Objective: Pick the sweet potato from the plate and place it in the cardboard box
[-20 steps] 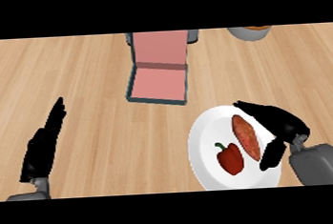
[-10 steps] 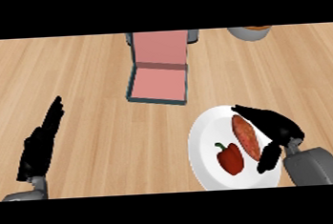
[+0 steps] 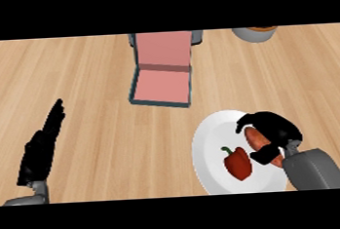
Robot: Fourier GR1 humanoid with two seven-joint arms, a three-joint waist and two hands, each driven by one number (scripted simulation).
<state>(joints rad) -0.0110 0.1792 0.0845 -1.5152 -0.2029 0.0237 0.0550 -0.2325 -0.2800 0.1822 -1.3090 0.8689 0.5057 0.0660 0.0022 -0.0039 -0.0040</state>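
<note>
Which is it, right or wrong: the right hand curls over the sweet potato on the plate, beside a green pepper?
Wrong in colour: the head view shows the right hand curling over the sweet potato on the plate, beside a red pepper.

Between the plate point(image 3: 207, 148) and the cardboard box point(image 3: 159, 85) we see only bare counter point(image 3: 91, 67), so this way is free. The box is open from above, its lid point(image 3: 163, 48) folded to the far side. A red pepper point(image 3: 238, 162) lies just beside the sweet potato point(image 3: 257, 137); the left hand point(image 3: 40, 151) rests well apart at left.
</note>
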